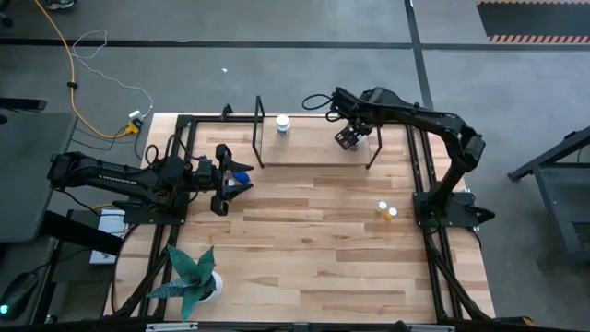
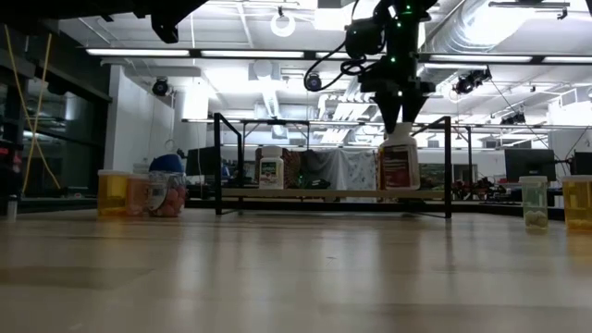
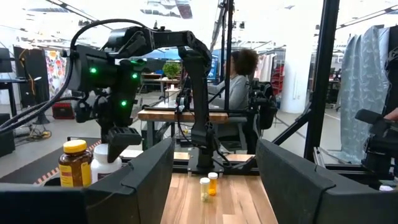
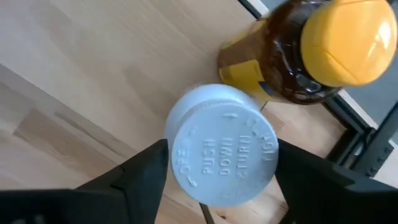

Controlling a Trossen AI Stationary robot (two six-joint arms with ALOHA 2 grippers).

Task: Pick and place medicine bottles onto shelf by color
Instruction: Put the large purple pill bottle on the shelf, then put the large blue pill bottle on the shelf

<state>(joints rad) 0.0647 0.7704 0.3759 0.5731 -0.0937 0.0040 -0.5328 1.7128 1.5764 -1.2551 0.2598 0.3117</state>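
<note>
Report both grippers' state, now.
Left gripper: open, empty, over the table's left side.
Right gripper: over the shelf, around the white bottle; closure cannot be told.

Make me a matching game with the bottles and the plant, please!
Things:
1. amber bottle
2. white bottle
3. plant
4. two small vials

Where or what:
A. near corner of the table, on the left arm's side
B. between the right gripper's fingers, above the shelf
C. has a yellow cap
D. on the table beside the right arm's base

Pairs: 1-C, 2-B, 3-A, 4-D
</note>
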